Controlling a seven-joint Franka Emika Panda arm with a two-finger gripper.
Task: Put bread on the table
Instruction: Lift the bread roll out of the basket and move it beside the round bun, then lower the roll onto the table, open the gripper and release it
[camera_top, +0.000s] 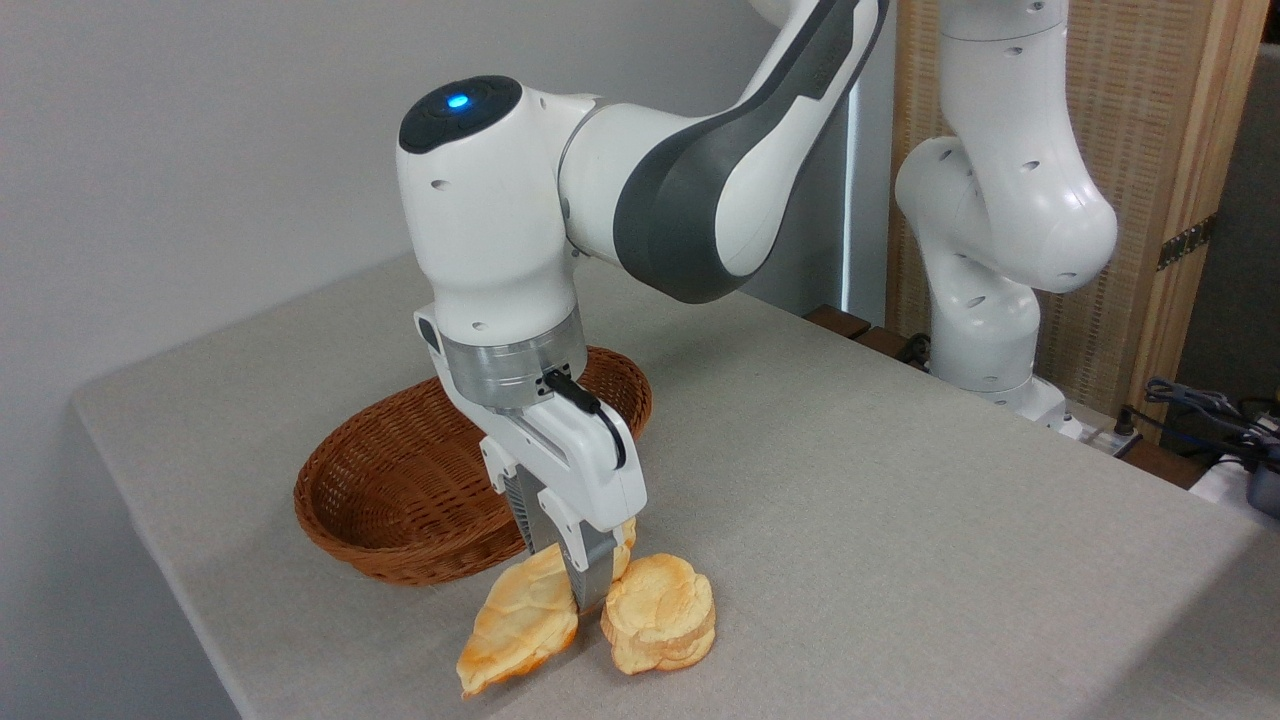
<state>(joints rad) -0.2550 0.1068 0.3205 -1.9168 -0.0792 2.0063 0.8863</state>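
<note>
The bread (518, 625), a long flat golden-brown pastry, hangs tilted with its pointed end down by the grey table (850, 480) near the front edge. My gripper (585, 595) is shut on the bread's upper part, fingers pointing down. The pastry sits outside the basket, right beside the round bun (660, 612). Whether its tip touches the cloth I cannot tell.
An oval brown wicker basket (400, 480) stands behind and left of the gripper. The round stacked bun lies on the cloth just right of my fingers. The arm's white base (985, 330) rises at the back right, with cables (1200, 410) at the far right.
</note>
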